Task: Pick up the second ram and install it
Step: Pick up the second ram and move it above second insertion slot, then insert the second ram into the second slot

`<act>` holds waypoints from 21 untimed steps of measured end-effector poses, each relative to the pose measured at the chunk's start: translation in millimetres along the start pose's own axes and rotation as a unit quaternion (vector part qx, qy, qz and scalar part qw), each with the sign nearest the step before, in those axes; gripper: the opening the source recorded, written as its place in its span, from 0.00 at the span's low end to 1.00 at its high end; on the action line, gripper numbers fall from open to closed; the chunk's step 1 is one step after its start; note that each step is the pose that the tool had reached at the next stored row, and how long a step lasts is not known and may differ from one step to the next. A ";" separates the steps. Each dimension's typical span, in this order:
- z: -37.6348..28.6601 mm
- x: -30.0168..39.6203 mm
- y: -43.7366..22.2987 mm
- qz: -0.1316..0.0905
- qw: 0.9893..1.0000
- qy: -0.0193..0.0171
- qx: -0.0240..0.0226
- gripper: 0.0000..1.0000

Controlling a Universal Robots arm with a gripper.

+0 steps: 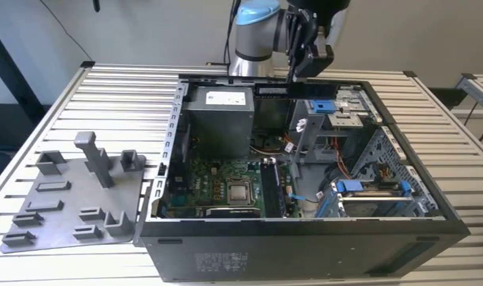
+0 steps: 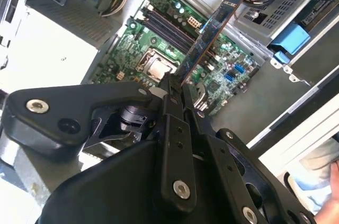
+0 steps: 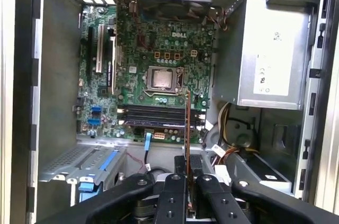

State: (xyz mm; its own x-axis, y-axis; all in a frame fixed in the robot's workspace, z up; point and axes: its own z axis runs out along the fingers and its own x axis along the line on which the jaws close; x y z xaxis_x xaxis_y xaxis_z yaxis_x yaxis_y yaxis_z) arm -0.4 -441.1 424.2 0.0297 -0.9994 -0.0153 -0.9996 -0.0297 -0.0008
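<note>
Hanging over the far side of the open computer case (image 1: 305,244), the gripper (image 1: 297,78) is pinched shut on the second ram (image 1: 305,90), which from where the exterior view looks lies level and lengthwise just above the case's rear edge, not down among the parts inside. In the second wrist view the two black fingers (image 2: 175,128) close tight near the middle of the board (image 2: 209,36), and part of it juts out past them, a long dark strip with chips along its face, held clear above the green motherboard (image 2: 132,49). In the first wrist view the same board shows edge-on as a thin line (image 3: 188,128) running out from between the fingertips (image 3: 186,184), crossing over the row of dark memory slots (image 3: 153,115) that lie beside the processor (image 3: 164,77); it looks apart from them, though I cannot tell by how much. The grey power-supply box (image 1: 217,122) sits in the far corner of the case, towards the exterior view's left of the gripper. The case stands on a slatted metal table (image 1: 122,101), and the grey holder tray (image 1: 62,214) with its upright posts lies on the table towards the exterior view's left, well apart from the gripper.
</note>
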 end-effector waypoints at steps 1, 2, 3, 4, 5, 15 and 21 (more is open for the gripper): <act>0.2 0.0 0.0 0.006 1.000 0.000 0.000 0.14; 0.4 -0.1 0.0 0.011 1.000 0.000 0.000 0.14; 0.5 -0.2 0.0 0.016 1.000 0.000 0.000 0.14; 0.6 -0.4 0.2 0.020 1.000 0.000 0.000 0.14; 0.7 -0.9 0.5 0.023 1.000 0.000 0.001 0.14; 1.2 -8.2 0.3 0.026 1.000 0.000 0.001 0.14; 1.1 -8.2 -0.5 0.026 1.000 0.000 0.001 0.14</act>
State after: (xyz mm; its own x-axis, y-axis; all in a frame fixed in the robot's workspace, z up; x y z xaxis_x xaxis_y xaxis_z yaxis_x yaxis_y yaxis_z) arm -0.1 -432.8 423.2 -0.0229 -0.9996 -0.0149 -0.9997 0.0230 -0.0018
